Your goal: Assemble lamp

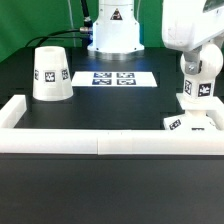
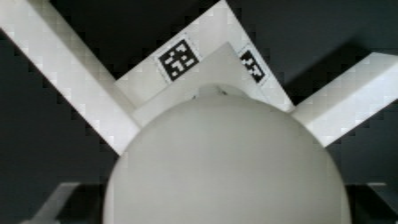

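Bulb over base, at the exterior view's right.
The tool holds the bulb above the base; shade stands far left on the table.

White shade, bulb and base carry black square tags.

White rounded arm, a black tag on the bulb in its hand.
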Controlling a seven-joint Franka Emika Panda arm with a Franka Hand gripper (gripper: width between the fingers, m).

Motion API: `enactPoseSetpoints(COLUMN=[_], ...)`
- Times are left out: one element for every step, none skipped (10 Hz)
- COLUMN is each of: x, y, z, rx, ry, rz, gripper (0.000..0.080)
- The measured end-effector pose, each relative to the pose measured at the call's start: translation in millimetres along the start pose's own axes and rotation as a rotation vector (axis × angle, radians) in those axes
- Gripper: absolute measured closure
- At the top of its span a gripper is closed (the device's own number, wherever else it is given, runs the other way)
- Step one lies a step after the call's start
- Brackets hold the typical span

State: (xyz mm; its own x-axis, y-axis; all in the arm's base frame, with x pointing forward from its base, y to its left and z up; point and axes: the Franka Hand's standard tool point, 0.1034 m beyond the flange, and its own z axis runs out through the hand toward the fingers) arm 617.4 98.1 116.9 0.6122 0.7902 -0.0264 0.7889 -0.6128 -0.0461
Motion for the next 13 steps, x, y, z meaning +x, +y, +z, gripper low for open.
enactPoseSetpoints(x=[0.1,0.0,0.5,1.4,2.0,3.3,2.8,2.0,1.0,0.8,-0.4,-0.8,-0.9], y=[0.0,0.3,0.7,1.1,1.0,0.0,0.9,2.4,3.9,4.6,6.3,6.8,6.9], z=[0.0,0.0,-0.2,-0.5,-0.7,-1.3,-2.0,-3.4,-4.5,-5.1,-6.2,-6.4,-6.5], rx=[0.002,0.002,0.002,-0.001,-0.001,0.004,0.004,0.002,0.001,0.000,-0.001,0.000,-0.001], ry=[0.002,0.003,0.006,0.011,0.013,0.017,0.019,0.020,0.021,0.022,0.023,0.023,0.024], rz=[0.048,0.134,0.243,0.328,0.413,0.505,0.571,0.644,0.709,0.749,0.852,0.909,0.909], gripper=[0.0223,0.0223,0.0223,0.0223,0.0222,0.0222,0.0222,0.0220,0.0220,0.0220,0.0220,0.0220,0.0220])
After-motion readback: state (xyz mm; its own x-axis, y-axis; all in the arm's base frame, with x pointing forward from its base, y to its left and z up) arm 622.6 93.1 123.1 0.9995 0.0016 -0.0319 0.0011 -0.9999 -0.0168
